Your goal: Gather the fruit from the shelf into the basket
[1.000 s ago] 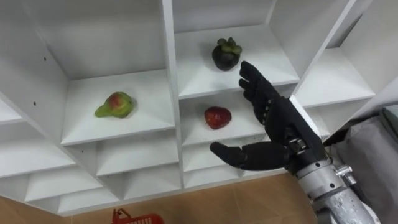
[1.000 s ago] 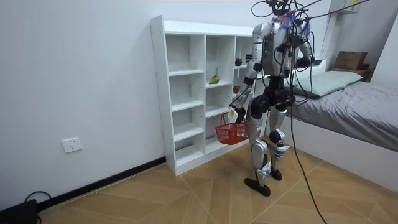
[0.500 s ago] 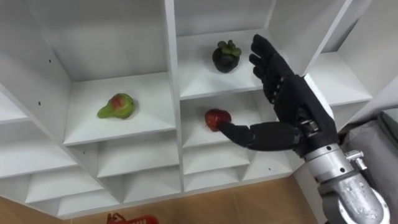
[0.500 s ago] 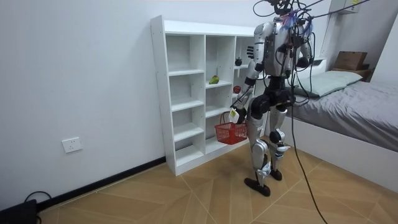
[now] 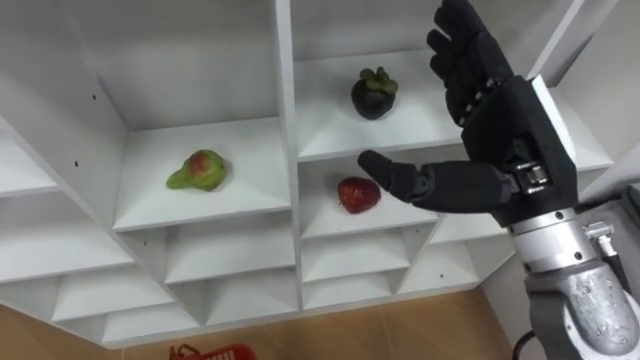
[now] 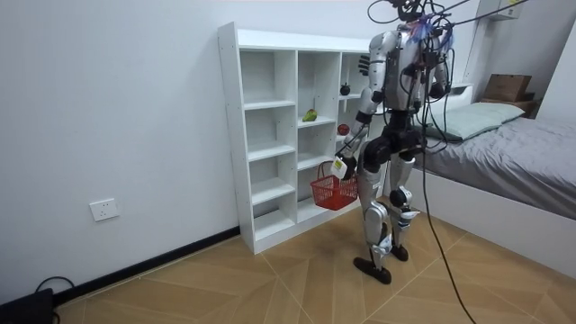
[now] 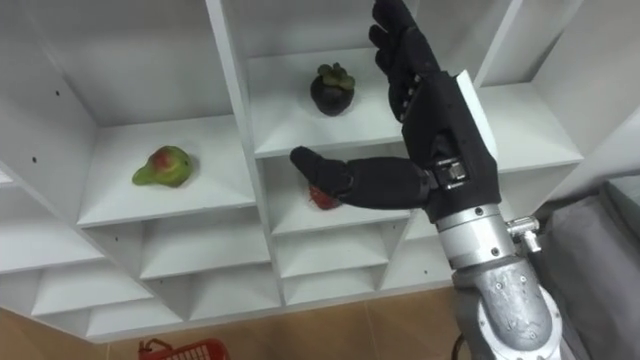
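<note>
Right hand (image 5: 500, 120) higher, farther from mangosteen (image 5: 373, 93)

The right hand (image 7: 440, 125), fingers (image 7: 395, 38) spread, hangs before the closet (image 7: 200, 172), its thumb half-hiding what seems a red fruit (image 7: 322, 198).

Black right hand (image 5: 510, 130) raised high at the end of a silver metal forearm that comes up from the lower right. Palm faces left, fingers (image 5: 462, 45) straight, close together, pointing up and forward. Thumb (image 5: 400, 178) sticks out sideways to the left, well apart from the fingers, nothing held. Wrist roughly in line with the forearm. In the room view the right hand (image 6: 364, 67) is at chest height with the elbow bent, and the left hand (image 6: 340, 166) hangs low beside the hip, arm down. Robot stands upright on both legs.
</note>
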Motion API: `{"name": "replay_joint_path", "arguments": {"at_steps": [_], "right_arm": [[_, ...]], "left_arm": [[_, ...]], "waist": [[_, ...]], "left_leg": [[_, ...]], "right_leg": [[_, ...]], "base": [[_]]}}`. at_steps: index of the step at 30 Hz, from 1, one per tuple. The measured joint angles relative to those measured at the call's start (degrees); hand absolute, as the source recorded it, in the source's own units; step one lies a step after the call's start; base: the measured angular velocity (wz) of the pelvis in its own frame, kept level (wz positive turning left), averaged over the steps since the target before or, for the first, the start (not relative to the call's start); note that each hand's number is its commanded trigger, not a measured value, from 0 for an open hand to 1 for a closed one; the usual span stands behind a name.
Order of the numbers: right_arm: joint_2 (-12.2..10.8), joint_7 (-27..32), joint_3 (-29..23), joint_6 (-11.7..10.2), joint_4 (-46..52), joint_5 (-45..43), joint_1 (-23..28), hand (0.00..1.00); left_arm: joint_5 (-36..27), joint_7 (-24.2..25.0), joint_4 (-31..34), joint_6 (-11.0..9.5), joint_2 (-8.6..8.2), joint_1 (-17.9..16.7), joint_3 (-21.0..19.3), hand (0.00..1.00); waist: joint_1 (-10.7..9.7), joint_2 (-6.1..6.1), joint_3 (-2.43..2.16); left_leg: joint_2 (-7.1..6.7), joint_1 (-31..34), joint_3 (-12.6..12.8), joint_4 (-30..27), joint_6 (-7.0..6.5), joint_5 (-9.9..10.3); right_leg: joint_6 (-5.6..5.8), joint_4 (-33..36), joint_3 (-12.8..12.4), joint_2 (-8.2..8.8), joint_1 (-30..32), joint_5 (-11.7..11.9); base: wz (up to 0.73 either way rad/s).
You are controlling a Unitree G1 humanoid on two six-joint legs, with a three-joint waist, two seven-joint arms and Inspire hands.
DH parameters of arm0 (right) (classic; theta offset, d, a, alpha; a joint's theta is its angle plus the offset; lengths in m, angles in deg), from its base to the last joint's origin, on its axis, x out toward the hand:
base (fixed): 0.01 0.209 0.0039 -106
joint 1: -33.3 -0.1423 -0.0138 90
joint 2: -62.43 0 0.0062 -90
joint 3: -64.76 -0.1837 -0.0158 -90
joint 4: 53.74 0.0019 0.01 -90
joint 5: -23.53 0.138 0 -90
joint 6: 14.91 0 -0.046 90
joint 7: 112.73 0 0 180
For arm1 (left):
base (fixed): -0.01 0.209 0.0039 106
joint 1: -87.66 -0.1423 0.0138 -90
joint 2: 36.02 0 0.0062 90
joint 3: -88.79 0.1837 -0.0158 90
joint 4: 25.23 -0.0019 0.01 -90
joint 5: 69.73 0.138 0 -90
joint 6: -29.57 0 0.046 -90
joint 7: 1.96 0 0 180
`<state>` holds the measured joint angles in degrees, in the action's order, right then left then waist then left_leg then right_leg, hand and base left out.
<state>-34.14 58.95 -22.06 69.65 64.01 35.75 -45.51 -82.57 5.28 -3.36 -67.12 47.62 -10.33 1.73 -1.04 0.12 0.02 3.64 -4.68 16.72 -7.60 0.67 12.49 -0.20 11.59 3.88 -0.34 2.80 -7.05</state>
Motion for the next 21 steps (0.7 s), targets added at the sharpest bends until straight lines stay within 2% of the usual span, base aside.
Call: {"name": "replay_joint_path", "arguments": {"at_steps": [3, 10, 17, 21], "right_arm": [[0.02, 0.15, 0.0, 0.0, 0.0, 0.0, 0.0, 0.0], [0.09, 0.21, 0.11, 0.01, -0.11, -0.08, -0.01, 0.0], [0.05, 2.52, 0.75, 0.01, -3.81, -0.96, -1.93, 0.0], [-0.02, 4.32, 0.75, 0.02, -5.63, -2.64, -2.51, 0.0]], "left_arm": [[-0.07, -0.08, 0.13, -0.03, -0.01, -0.28, -0.01, 1.0], [-0.03, -0.03, 1.77, -0.02, -0.15, -1.47, -1.19, 1.0], [-0.39, -0.32, 1.73, -0.11, 0.07, -1.6, -1.77, 1.0], [-0.34, -0.29, 1.43, 0.0, 0.02, -1.57, -2.88, 1.0]], "waist": [[-0.06, 0.03, -0.02], [1.77, 0.15, -0.06], [3.19, 1.21, -0.06], [3.47, 1.16, 0.21]], "left_leg": [[0.0, -0.01, -0.39, -0.1, 0.0, 0.0], [0.03, -0.01, -0.79, -0.3, 0.0, -0.01], [-0.02, -0.1, -1.72, -0.37, 0.01, -0.04], [-0.05, -0.18, -2.23, -0.61, 0.0, -0.03]], "right_leg": [[0.0, 0.0, 0.59, 0.13, -0.37, 0.0], [-0.01, -0.01, 1.36, 0.23, -0.55, 0.0], [-0.01, -0.03, 2.47, 0.44, -0.94, 0.0], [0.0, -0.81, 2.76, 0.48, -1.71, 0.0]], "base": [[0.09], [0.03], [0.04], [0.07]]}}
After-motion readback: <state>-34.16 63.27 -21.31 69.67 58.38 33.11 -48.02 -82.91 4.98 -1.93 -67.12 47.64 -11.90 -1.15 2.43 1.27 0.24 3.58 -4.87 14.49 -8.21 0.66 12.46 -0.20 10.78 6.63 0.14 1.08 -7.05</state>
